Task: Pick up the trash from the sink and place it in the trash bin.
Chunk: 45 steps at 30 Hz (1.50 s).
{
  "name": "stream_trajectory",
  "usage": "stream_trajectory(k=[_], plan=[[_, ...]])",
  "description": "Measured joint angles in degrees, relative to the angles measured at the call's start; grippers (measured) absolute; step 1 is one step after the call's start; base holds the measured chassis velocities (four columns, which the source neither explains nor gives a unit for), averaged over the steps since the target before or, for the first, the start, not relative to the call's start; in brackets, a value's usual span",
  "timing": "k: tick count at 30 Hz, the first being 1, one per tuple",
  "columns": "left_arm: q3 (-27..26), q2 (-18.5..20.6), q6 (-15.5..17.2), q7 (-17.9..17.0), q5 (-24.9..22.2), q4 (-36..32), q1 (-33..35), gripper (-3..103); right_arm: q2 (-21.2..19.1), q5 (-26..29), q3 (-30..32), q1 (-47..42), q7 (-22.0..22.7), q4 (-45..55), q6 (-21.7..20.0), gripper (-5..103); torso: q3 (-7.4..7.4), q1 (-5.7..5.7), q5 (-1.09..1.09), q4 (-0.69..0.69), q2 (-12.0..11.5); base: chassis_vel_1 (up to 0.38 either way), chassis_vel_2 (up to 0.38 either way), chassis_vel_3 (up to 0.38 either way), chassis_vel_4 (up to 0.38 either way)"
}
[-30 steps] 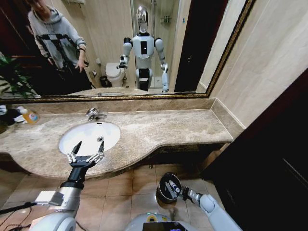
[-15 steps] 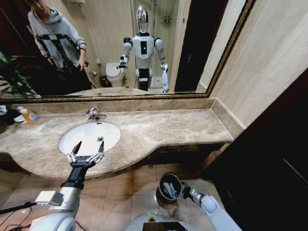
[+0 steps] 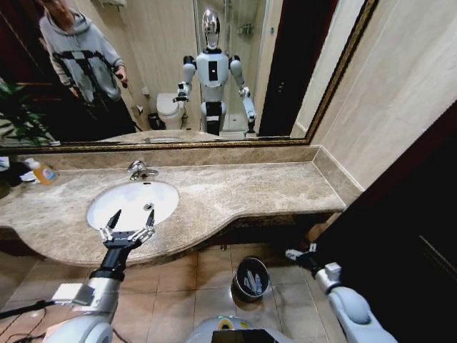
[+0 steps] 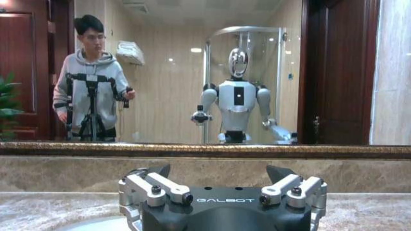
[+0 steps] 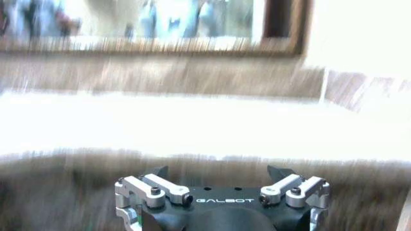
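The white oval sink point(image 3: 132, 201) sits in the brown marble counter, and its basin looks bare apart from the drain. My left gripper point(image 3: 127, 227) hovers open over the sink's front rim, with nothing between its fingers; the left wrist view shows it point(image 4: 218, 173) facing the mirror. On the floor tiles in front of the counter stands the small black trash bin point(image 3: 238, 274) with pale bits of trash point(image 3: 250, 284) inside. My right gripper point(image 3: 298, 254) is raised to the right of the bin, apart from it, open and empty, as the right wrist view point(image 5: 217, 172) shows.
A chrome tap point(image 3: 139, 169) stands behind the sink. An orange-labelled bottle point(image 3: 44, 172) rests at the counter's far left. The long counter point(image 3: 264, 189) ends short of the bin, and a dark door or panel point(image 3: 400, 236) closes in the right side. A mirror runs along the back wall.
My right gripper has lifted out from over the bin and swung up and to the right. Pale bits now show inside the bin. The left arm has not moved.
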Motion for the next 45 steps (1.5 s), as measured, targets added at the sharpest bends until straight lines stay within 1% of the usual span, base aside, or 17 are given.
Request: stream_trajectory(k=[1, 2, 3, 4, 7, 8, 12, 15, 18, 19, 20, 26, 28, 32, 45], plan=[[0.00, 0.00, 0.00, 0.00, 0.00, 0.00, 0.00, 100, 0.95, 0.38, 1.05, -0.75, 0.68, 2.77, -0.31, 100, 0.00, 0.00, -0.01, 0.00, 0.00, 0.000, 0.000, 0.000, 0.000], [0.00, 0.00, 0.00, 0.00, 0.00, 0.00, 0.00, 100, 0.95, 0.38, 1.05, -0.75, 0.68, 2.77, -0.31, 100, 0.00, 0.00, -0.01, 0.00, 0.00, 0.000, 0.000, 0.000, 0.000], [0.00, 0.00, 0.00, 0.00, 0.00, 0.00, 0.00, 100, 2.20, 0.93, 2.18, -1.86, 1.67, 6.20, -0.92, 100, 0.00, 0.00, 0.00, -0.01, 0.00, 0.000, 0.000, 0.000, 0.000], [0.00, 0.00, 0.00, 0.00, 0.00, 0.00, 0.00, 100, 2.20, 0.93, 2.18, -1.86, 1.67, 6.20, -0.92, 100, 0.00, 0.00, 0.00, -0.01, 0.00, 0.000, 0.000, 0.000, 0.000], [0.00, 0.00, 0.00, 0.00, 0.00, 0.00, 0.00, 100, 5.51, 1.11, 3.36, -2.99, 3.84, 13.79, -2.43, 100, 0.00, 0.00, 0.00, -0.01, 0.00, 0.000, 0.000, 0.000, 0.000], [0.00, 0.00, 0.00, 0.00, 0.00, 0.00, 0.00, 100, 5.51, 1.11, 3.36, -2.99, 3.84, 13.79, -2.43, 100, 0.00, 0.00, 0.00, -0.01, 0.00, 0.000, 0.000, 0.000, 0.000], [0.00, 0.00, 0.00, 0.00, 0.00, 0.00, 0.00, 100, 8.01, -0.27, 2.88, -3.43, 4.73, 19.36, -2.75, 100, 0.00, 0.00, 0.00, 0.00, 0.00, 0.000, 0.000, 0.000, 0.000], [0.01, 0.00, 0.00, 0.00, 0.00, 0.00, 0.00, 100, 9.06, -1.01, 2.12, -3.73, 4.79, 21.03, -2.81, 100, 0.00, 0.00, 0.00, 0.00, 0.00, 0.000, 0.000, 0.000, 0.000], [0.00, 0.00, 0.00, 0.00, 0.00, 0.00, 0.00, 100, 9.97, -2.54, 0.86, -4.12, 4.80, 21.83, -2.00, 100, 0.00, 0.00, 0.00, 0.00, 0.00, 0.000, 0.000, 0.000, 0.000], [0.00, 0.00, 0.00, 0.00, -0.01, 0.00, 0.00, 100, 10.99, -4.88, -0.47, -4.58, 4.68, 21.90, -0.36, 100, 0.00, 0.00, 0.01, 0.00, 0.00, 0.000, 0.000, 0.000, 0.000], [0.00, 0.00, 0.00, 0.00, 0.00, 0.00, 0.00, 100, 11.54, -6.00, -1.05, -4.80, 4.61, 22.04, 0.11, 100, 0.00, 0.00, 0.01, 0.00, 0.00, 0.000, 0.000, 0.000, 0.000], [0.00, 0.00, 0.00, 0.00, 0.00, 0.00, 0.00, 100, 12.50, -9.06, -2.53, -6.02, 3.64, 22.52, 1.53, 100, 0.00, 0.00, 0.00, -0.01, 0.00, 0.000, 0.000, 0.000, 0.000], [0.00, 0.00, 0.00, 0.00, 0.00, 0.00, 0.00, 100, 12.53, -11.96, -2.94, -6.31, 2.36, 22.45, 2.30, 100, 0.00, 0.00, 0.00, 0.00, 0.00, 0.000, 0.000, 0.000, 0.000], [0.00, 0.00, 0.00, 0.00, -0.01, 0.00, 0.00, 100, 12.38, -13.90, -3.68, -6.27, 1.27, 22.40, 2.03, 100, 0.01, 0.00, 0.01, -0.01, 0.00, 0.000, 0.000, 0.000, 0.000], [0.00, 0.00, 0.00, 0.00, 0.00, 0.00, 0.00, 100, 11.93, -14.22, -3.62, -5.84, 0.71, 22.11, 1.35, 100, 0.01, 0.00, 0.01, 0.00, 0.00, 0.000, 0.000, 0.000, 0.000]])
